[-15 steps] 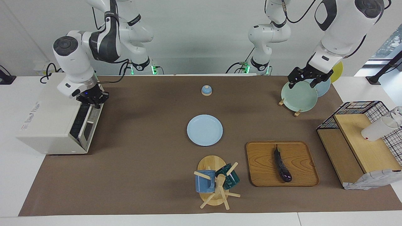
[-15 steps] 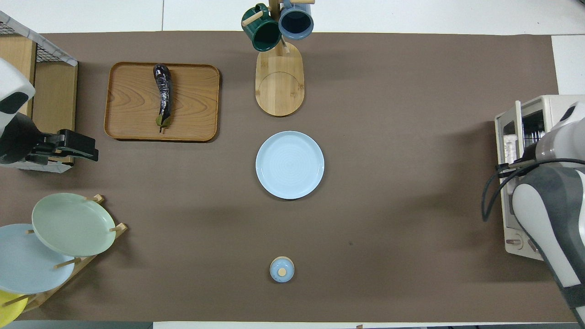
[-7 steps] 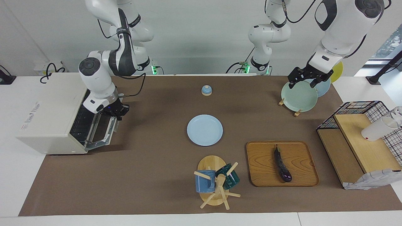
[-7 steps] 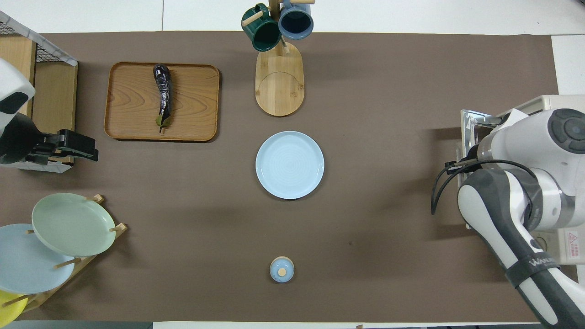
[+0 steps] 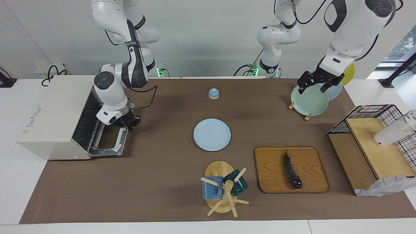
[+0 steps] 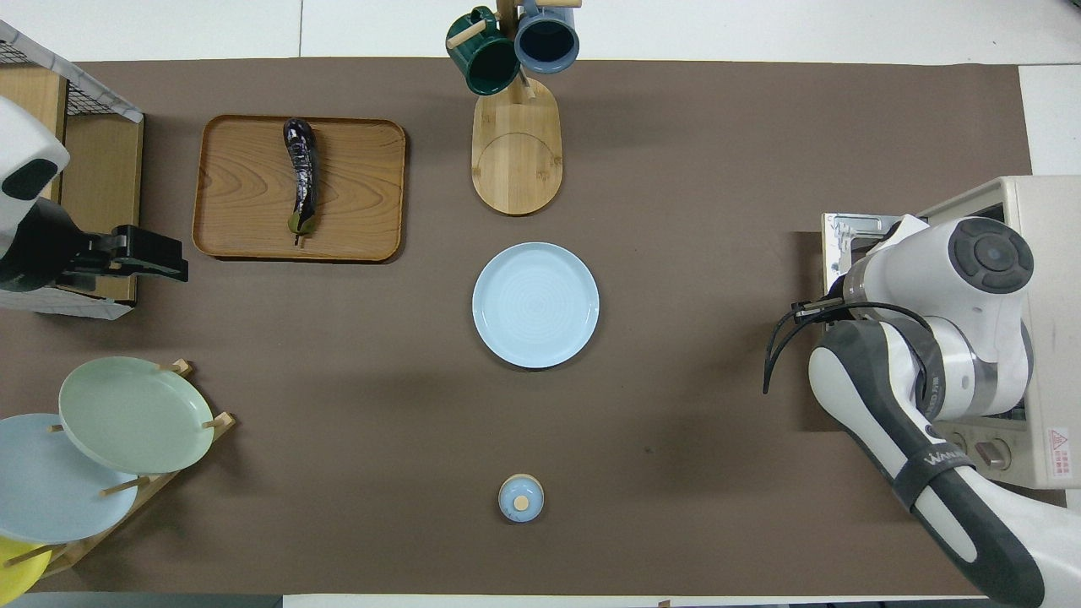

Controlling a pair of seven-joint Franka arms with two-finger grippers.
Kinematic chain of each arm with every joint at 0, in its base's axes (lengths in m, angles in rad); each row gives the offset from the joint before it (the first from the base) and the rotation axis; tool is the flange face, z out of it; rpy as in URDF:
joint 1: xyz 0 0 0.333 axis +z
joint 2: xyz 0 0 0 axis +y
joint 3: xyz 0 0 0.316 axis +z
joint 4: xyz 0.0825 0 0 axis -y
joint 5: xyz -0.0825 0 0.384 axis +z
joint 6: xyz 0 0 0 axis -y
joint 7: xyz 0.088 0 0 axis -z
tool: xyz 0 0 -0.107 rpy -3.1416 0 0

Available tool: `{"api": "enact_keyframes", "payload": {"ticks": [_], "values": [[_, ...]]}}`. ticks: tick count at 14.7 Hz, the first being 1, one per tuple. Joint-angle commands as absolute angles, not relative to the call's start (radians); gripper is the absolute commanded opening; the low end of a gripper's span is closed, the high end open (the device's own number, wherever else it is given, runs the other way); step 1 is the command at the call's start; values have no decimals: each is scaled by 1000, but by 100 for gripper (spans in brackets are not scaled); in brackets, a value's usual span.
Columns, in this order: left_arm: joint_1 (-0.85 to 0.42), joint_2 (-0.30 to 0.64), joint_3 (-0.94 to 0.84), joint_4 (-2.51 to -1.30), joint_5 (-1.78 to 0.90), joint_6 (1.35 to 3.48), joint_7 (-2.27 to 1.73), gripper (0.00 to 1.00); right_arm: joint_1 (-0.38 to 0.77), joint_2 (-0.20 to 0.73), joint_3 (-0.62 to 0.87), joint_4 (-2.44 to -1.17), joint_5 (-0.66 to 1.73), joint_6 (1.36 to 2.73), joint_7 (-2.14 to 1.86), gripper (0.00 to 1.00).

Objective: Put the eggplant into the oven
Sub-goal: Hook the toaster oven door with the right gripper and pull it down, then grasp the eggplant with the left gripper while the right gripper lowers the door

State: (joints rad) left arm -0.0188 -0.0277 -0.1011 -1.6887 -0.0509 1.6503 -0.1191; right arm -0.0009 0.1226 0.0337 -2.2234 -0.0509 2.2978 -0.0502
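The eggplant [image 5: 292,171] [image 6: 301,173], dark purple and slender, lies on a wooden tray [image 5: 269,177] [image 6: 245,203] toward the left arm's end of the table. At the right arm's end stands the off-white oven [image 5: 48,113] [image 6: 1047,219], its door [image 5: 109,144] [image 6: 844,241] folded down flat and the wire rack showing inside. My right gripper [image 5: 127,124] is shut on the handle along the door's outer edge; in the overhead view the arm hides it. Up in the air, my left gripper [image 5: 318,85] [image 6: 173,257] hangs open and empty between the plate rack and the tray.
A light blue plate [image 5: 212,134] [image 6: 535,305] lies mid-table. A mug tree [image 5: 222,188] [image 6: 515,143] with two mugs stands beside the tray. A small blue knob-topped lid [image 5: 213,93] sits nearer the robots. A plate rack [image 5: 309,100] and a wire-and-wood shelf [image 5: 373,152] fill the left arm's end.
My right gripper has swung out and down from the oven's front, pulling the door from nearly closed to flat open. The left arm has barely shifted.
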Motion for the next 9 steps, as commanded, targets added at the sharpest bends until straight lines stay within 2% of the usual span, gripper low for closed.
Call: {"api": "enact_keyframes", "payload": {"ticks": [1, 5, 9], "values": [[-21, 67, -104, -1684, -66, 1755, -133, 100, -2, 129, 21, -2221, -64, 2310, -9, 0], [-21, 306, -107, -1603, -67, 1935, -129, 100, 0, 126, 26, -2189, 33, 2238, -5, 0], [-35, 492, -107, -1516, -61, 2040, -83, 100, 6, 118, 49, -2129, 66, 2163, -2, 0]]}}
